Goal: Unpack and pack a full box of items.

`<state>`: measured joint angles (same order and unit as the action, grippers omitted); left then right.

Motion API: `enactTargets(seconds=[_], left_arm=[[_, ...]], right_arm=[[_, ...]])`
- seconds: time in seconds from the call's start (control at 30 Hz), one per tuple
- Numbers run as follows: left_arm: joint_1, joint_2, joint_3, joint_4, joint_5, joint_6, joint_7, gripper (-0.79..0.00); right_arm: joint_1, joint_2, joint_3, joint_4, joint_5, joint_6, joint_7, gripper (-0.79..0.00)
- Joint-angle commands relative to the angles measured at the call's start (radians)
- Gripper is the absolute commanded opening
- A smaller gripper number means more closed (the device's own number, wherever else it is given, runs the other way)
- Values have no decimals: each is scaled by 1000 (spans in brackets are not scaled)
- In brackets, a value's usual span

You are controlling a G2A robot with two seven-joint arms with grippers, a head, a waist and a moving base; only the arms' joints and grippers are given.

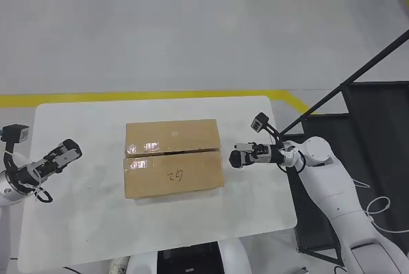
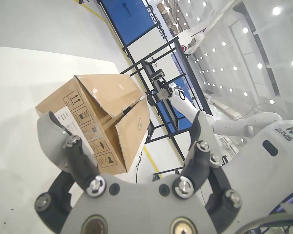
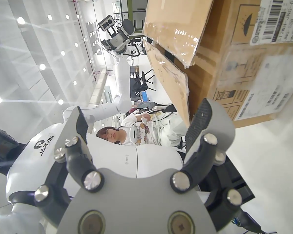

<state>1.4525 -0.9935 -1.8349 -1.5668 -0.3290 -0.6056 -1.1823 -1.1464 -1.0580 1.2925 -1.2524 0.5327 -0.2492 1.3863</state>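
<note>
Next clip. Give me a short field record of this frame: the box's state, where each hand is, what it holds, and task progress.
box: cardboard box, mid-table, top flaps folded down, seam slightly gaping, contents hidden
surface: white table
left hand: open, empty, over the table, well apart from the box
right hand: open, empty, close beside the box's opposite end
progress: flaps not yet opened
</note>
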Motion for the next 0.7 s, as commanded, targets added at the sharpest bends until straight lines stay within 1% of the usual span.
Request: enactTargets(seconds=[0.0, 0.07, 0.2, 0.27, 0.5, 0.67], left_arm=[[0, 0, 0, 0, 0, 0, 1, 0], [0, 0, 0, 0, 0, 0, 1, 0], [3, 2, -19, -8, 55, -7, 78, 0], [5, 4, -27, -1, 76, -11, 97, 0], [17, 11, -31, 9, 92, -22, 117, 0], [24, 14, -18, 7, 93, -25, 122, 0]], right_arm=[[-2, -1, -15, -14, -31, -3, -14, 0], [5, 0, -29, -12, -71, -14, -10, 0], [26, -4, -57, 21, -99, -51, -15, 0], [38, -7, -68, 42, -98, -75, -19, 0], [76, -17, -102, 72, -83, -159, -22, 0], [98, -20, -116, 67, -81, -181, -18, 0]])
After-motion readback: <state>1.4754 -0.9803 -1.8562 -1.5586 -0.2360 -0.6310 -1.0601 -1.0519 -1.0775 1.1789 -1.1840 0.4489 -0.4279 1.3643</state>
